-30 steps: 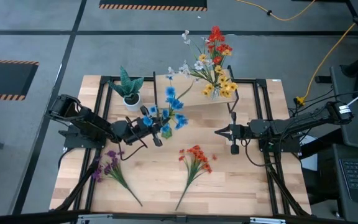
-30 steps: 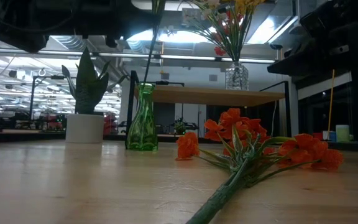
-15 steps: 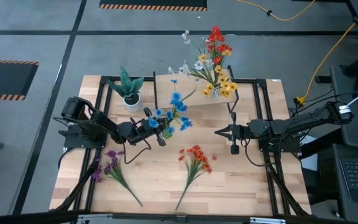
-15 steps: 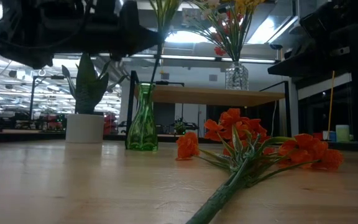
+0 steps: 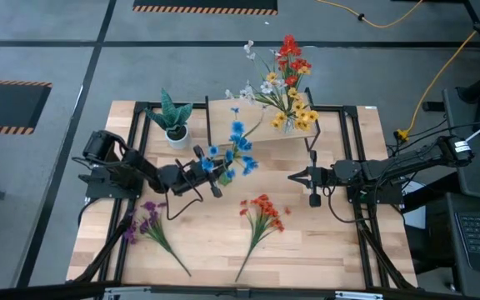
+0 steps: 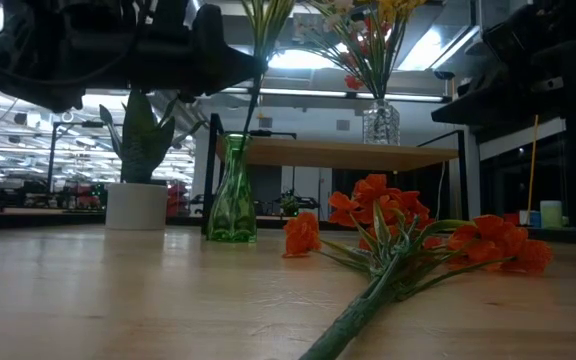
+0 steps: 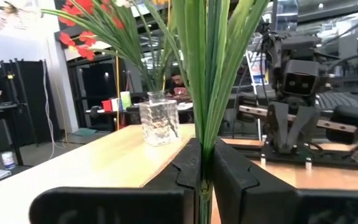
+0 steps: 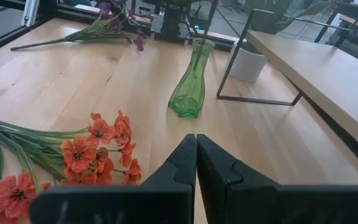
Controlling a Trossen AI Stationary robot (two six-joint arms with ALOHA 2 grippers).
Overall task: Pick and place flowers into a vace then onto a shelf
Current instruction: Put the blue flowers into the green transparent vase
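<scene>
left claw clamped, raised mid-table; right claw closed and empty, facing it, well apart

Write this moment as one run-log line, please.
left gripper: shut on blue flowers, above green vase | right gripper: shut, waiting

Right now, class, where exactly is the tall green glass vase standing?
In the low view the tall green glass vase stands upright on the table left of centre, between the white plant pot and the orange flower sprig, beside the light-wood shelf.
</scene>
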